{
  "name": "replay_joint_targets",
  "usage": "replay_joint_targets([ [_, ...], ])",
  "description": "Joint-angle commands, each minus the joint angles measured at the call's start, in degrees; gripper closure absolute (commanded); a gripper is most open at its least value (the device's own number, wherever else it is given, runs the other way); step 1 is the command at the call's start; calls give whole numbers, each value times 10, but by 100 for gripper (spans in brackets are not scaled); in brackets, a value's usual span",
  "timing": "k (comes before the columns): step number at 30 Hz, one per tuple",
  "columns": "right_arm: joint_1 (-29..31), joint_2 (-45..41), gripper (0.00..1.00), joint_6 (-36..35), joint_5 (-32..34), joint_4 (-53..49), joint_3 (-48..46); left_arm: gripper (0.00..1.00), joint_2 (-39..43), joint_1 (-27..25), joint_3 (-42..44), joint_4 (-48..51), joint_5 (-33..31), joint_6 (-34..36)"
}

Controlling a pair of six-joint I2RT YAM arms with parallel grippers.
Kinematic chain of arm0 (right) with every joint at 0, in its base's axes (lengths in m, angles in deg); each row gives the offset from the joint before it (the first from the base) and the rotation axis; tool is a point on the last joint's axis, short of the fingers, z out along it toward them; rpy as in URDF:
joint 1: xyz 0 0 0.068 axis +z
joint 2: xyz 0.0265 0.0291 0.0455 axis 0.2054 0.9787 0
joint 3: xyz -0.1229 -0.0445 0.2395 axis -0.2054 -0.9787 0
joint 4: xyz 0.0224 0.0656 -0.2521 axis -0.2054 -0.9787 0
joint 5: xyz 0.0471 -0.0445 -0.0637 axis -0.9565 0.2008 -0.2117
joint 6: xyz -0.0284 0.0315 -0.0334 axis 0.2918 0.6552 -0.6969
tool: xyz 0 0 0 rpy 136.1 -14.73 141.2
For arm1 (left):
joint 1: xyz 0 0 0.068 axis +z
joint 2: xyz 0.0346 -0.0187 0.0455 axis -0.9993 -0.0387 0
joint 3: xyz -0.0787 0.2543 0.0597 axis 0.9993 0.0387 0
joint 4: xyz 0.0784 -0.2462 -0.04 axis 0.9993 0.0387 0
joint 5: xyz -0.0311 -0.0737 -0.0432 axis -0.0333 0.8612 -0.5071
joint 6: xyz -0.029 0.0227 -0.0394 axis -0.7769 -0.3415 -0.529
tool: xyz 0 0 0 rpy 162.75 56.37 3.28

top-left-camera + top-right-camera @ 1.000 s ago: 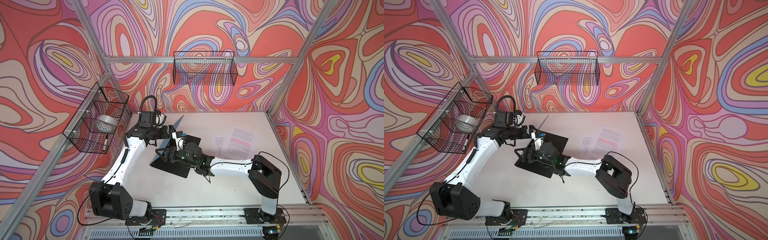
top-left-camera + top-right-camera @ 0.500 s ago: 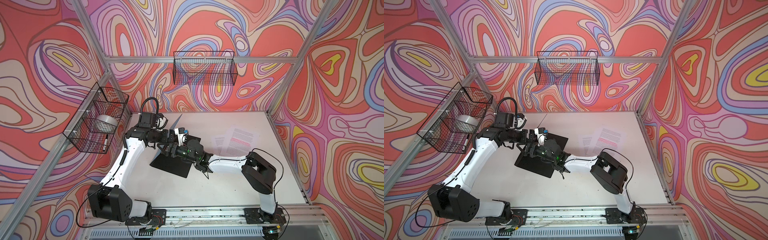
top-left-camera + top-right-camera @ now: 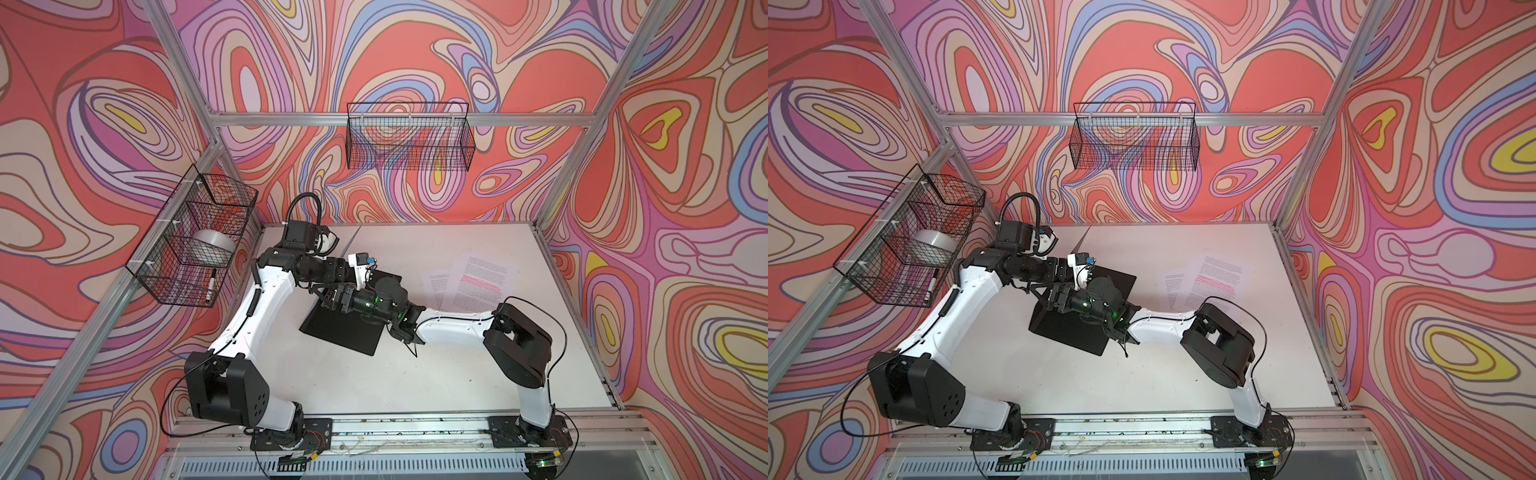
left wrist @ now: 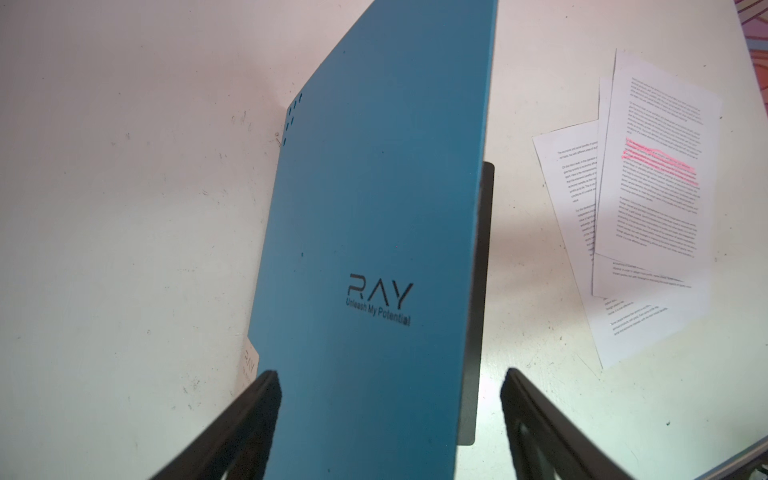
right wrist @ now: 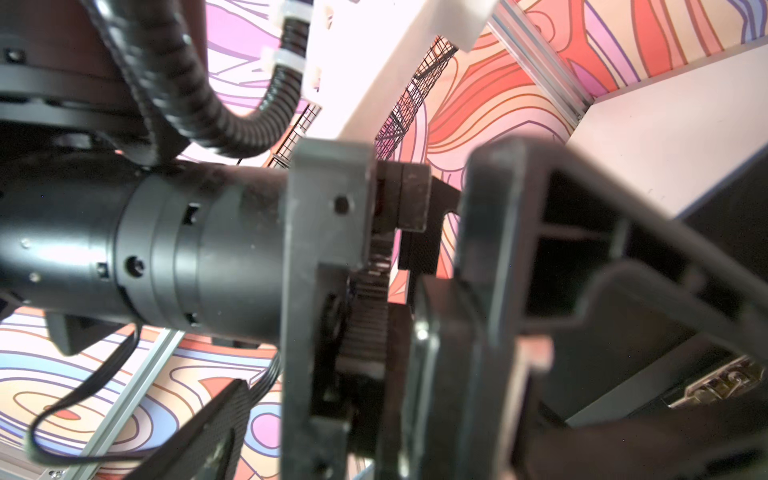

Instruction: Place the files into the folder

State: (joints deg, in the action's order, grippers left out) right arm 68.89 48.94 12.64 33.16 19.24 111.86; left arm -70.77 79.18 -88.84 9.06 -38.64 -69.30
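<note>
1. Since a second ago: further in toward the raised cover with the left gripper point(image 4: 388, 374), jaws beginning to narrow; back over the black panel with the right gripper point(image 3: 330, 297); thinner in both top views for the cover, so nearer upright.
2. Nearest, at the folder: left gripper wide apart, one finger on each side of the cover, a gap beside the finger on the paper side, so no clamp yet. Right gripper spread fully, close against the other's body, nothing seen between its fingers.
3. Flat A4 folder point(image 4: 374, 187), bright blue card outside, black inside: left of centre on the white tabletop point(image 3: 415, 374), black half lying flat, blue "RAY" half standing steeply. Metal spine clip point(image 5: 723, 384) showing on the black inside.
4. Probably light, stiff and smooth, loosely hinged: apt to drop either way once released. Pinch the cover's free long edge, or lay it right over.
5. Farther right: the files point(image 3: 478, 282), a few white printed paper sheets, top one with pink highlighted lines, fanned flat on the tabletop, well apart from the folder, touched by neither arm. Likely limp, thin, slippery, easily creased; hard to pinch flat. Better to pin and slide as a stack, or lift at a corner.
6. Farthest: black wire basket point(image 3: 409, 137) on the back wall, out of play.
</note>
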Motion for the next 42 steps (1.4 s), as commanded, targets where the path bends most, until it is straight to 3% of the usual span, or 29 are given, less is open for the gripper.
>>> replay_joint_targets([
  [1,-3,13,3,2,-8,16,10,21,-6,-2,-13,18,-29,23],
  [6,-3,14,3,3,-9,16,11,37,-7,-2,-16,17,-59,39],
  [13,-3,14,3,4,-13,15,12,73,-25,-3,-29,30,-85,48],
  [23,-3,-21,4,1,11,-11,-33,100,-44,-3,-53,46,-131,67],
  [29,-3,-85,4,-13,45,-85,-98,100,-42,-3,-67,52,-134,83],
  [35,-3,-159,4,-27,98,-226,-136,100,-32,-2,-122,81,-89,87],
  [42,-12,-218,3,-8,177,-317,-185,100,-29,-2,-136,83,-45,14],
])
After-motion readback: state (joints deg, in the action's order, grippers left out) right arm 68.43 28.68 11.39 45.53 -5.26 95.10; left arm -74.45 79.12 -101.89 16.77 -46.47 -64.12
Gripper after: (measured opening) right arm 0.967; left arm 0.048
